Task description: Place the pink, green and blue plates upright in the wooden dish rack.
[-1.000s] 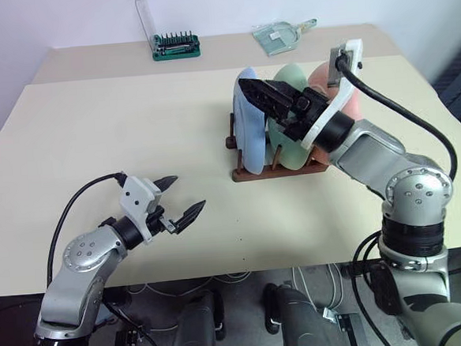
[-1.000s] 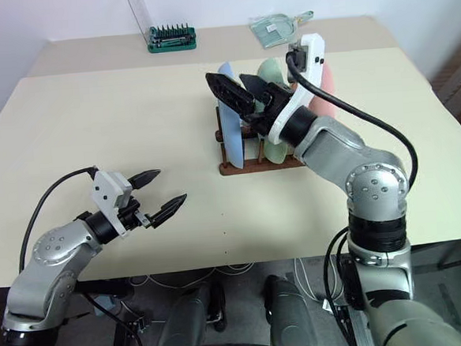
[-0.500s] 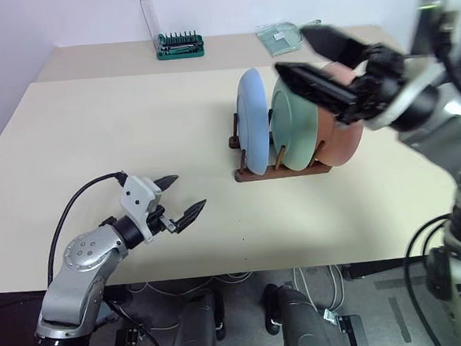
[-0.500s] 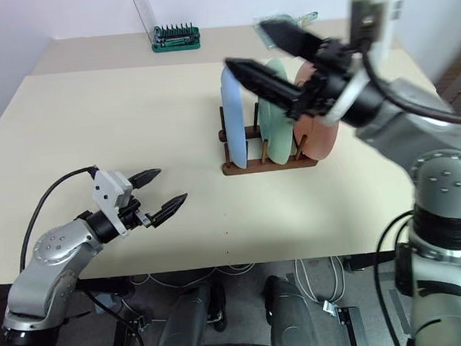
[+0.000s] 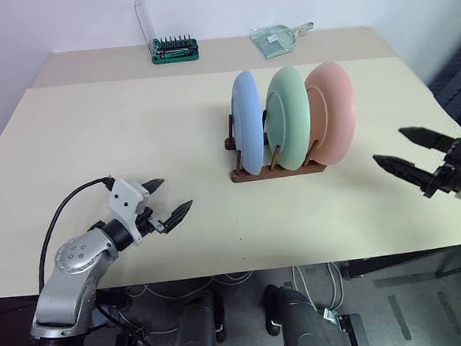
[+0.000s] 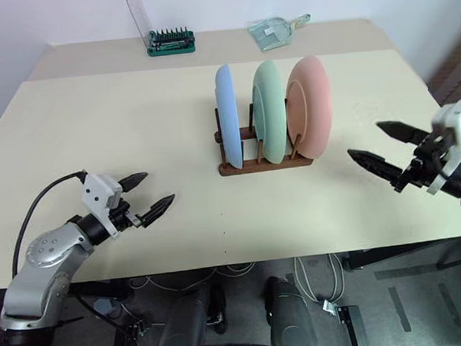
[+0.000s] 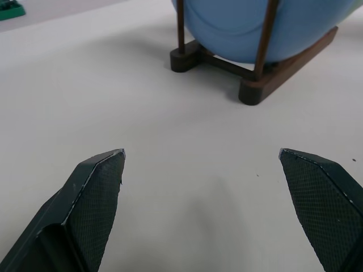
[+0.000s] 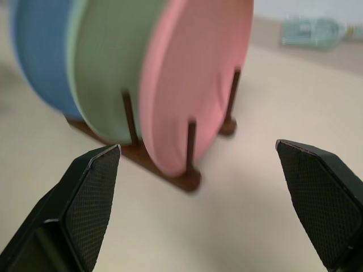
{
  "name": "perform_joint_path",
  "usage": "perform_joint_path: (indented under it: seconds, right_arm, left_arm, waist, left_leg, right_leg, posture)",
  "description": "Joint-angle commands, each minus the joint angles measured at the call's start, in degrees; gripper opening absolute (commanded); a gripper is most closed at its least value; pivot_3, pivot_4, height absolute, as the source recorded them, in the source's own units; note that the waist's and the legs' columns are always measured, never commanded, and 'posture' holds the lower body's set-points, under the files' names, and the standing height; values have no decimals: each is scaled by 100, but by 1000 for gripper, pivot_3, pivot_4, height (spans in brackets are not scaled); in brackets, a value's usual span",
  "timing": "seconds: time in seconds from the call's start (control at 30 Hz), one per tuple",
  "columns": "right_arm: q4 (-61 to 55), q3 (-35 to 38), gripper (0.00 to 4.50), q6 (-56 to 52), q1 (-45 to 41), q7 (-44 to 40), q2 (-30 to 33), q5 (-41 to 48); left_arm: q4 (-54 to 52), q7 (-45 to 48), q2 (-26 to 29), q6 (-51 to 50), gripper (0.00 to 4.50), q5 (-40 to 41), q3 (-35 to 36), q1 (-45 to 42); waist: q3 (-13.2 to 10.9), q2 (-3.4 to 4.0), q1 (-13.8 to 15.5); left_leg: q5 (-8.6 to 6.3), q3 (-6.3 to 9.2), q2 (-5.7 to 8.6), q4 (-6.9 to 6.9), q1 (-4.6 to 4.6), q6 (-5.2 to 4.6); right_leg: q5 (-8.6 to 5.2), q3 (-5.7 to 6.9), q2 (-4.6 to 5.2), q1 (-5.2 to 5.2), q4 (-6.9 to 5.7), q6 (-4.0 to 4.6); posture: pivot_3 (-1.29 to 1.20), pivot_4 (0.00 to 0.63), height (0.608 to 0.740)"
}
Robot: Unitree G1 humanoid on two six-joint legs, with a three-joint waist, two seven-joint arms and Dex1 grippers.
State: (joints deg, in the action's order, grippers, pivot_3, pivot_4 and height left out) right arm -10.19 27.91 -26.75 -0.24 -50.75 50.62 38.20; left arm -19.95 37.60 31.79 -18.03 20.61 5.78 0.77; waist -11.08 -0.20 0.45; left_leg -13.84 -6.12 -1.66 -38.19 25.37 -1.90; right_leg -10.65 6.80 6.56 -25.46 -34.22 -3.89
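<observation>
All three plates stand upright in the rack [image 5: 278,172], mid-table: blue plate [image 5: 248,132] at the rack's left end, green plate [image 5: 288,117] in the middle slot, pink plate [image 5: 333,111] at the right end. Each sits between pegs, close to its neighbour; whether the rims touch cannot be told.

Left gripper [image 5: 166,207] hovers low over the table [image 5: 93,135], well left of the rack and nearer the robot, jaws wide, holding nothing. Right gripper [image 5: 413,154] hangs right of the rack, clear of the pink plate, jaws wide, empty.

Task looks done as things lie.

Risks from here:
- Right gripper points toward the rack; a swing back in could clip the pink plate's rim and tip it against the green one, or out of its slot.
- The rack is small and light-looking; a nudge to a rail could slide it, plates and all.
- Left wrist view looks straight at the rack's left end and blue plate; a forward reach would meet those first.

Bit holder [image 5: 174,47] and clear dustpan [image 5: 278,38] lie far behind the rack, no hazard.
</observation>
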Motion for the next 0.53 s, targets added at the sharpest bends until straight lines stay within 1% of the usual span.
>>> perform_joint_path:
  seconds: [0.03, 0.13, 0.3, 0.53]
  right_arm:
    - [459, -237, 4478, 473, -242, -18, -124, -436]
    - [864, -445, 4478, 750, -479, -95, -254, -646]
    - [1100, -676, 4478, 1086, -494, -68, -598, -894]
    - [1614, -870, 4478, 1210, -841, -123, -682, -1069]
  left_arm:
    - [28, -19, 15, 133, 4500, -78, 58, -70]
    - [125, -15, 36, 177, 4500, -109, 96, -87]
    - [102, 8, 84, 251, 4500, -108, 212, 135]
    - [13, -135, -21, 257, 4500, -141, 179, 252]
  waist:
    - [0, 4, 16]
    - [-1, 7, 27]
    - [0, 5, 32]
    - [0, 7, 27]
  left_leg:
    - [0, 0, 1, 1, 0, 0]
    - [0, -3, 5, 1, 4, 0]
    - [0, -2, 3, 6, 4, 0]
    - [0, -4, 5, 2, 2, 0]
  right_leg:
    - [0, 0, -2, -1, 0, 0]
    - [2, 0, -3, -4, 0, 0]
    - [2, 4, -6, -2, 3, 0]
    - [5, 4, -3, 0, 2, -3]
  posture:
    - [0, 150, 740]
    - [0, 150, 740]
    - [0, 150, 740]
    - [0, 150, 740]
